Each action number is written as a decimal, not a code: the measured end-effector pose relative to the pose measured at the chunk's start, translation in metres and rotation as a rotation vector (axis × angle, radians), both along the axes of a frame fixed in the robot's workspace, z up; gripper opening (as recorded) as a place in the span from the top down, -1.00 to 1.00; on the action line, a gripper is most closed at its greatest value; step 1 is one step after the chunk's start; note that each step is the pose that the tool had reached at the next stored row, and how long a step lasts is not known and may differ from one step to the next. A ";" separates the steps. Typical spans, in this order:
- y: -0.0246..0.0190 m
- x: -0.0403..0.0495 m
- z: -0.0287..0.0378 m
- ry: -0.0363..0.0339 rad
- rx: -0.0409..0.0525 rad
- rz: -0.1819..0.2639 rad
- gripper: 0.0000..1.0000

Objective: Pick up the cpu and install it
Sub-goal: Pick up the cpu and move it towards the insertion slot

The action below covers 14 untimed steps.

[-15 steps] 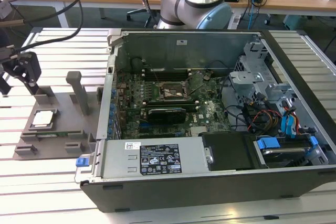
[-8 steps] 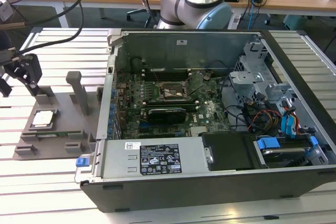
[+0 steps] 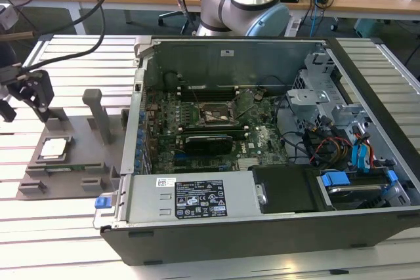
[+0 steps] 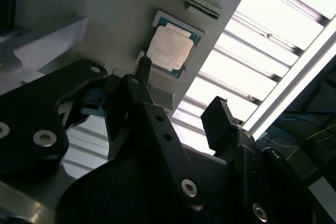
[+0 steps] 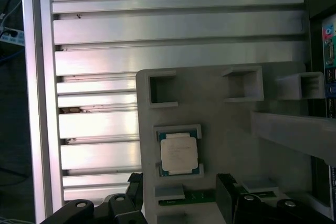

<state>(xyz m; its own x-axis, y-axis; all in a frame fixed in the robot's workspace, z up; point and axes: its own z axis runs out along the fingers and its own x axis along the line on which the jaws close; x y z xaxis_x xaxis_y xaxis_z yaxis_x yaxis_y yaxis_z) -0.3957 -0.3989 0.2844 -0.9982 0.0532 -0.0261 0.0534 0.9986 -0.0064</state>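
The cpu (image 3: 54, 147) is a small square chip with a silvery top. It lies flat in a recess of the grey plastic tray (image 3: 82, 129), at the exterior view's left. My gripper (image 3: 33, 95) hangs above the tray's far left corner, apart from the chip. In both wrist views the cpu (image 4: 169, 49) (image 5: 179, 153) sits just beyond the two black fingers (image 4: 140, 74). The gripper (image 4: 181, 98) (image 5: 181, 192) is open and holds nothing. The empty socket (image 3: 216, 116) shows on the motherboard inside the open computer case (image 3: 197, 208).
Upright posts (image 3: 97, 113) rise from the tray beside the chip. A green strip (image 5: 197, 196) lies in a tray slot near the fingers. A long black expansion card (image 3: 210, 141) sits below the socket. The slotted aluminium table (image 5: 157, 30) surrounds the tray.
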 end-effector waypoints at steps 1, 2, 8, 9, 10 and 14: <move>0.0000 0.0000 -0.0005 0.0000 0.0001 0.000 -0.33; 0.0000 0.0000 -0.0011 0.0000 0.0000 0.000 -0.33; 0.0000 0.0000 -0.0044 0.0000 0.0001 0.000 -0.33; 0.0000 0.0000 -0.0049 0.0000 0.0000 0.000 -0.33; 0.0000 0.0000 -0.0059 0.0000 0.0001 0.000 -0.33; 0.0000 0.0000 -0.0089 0.0000 0.0001 0.000 -0.33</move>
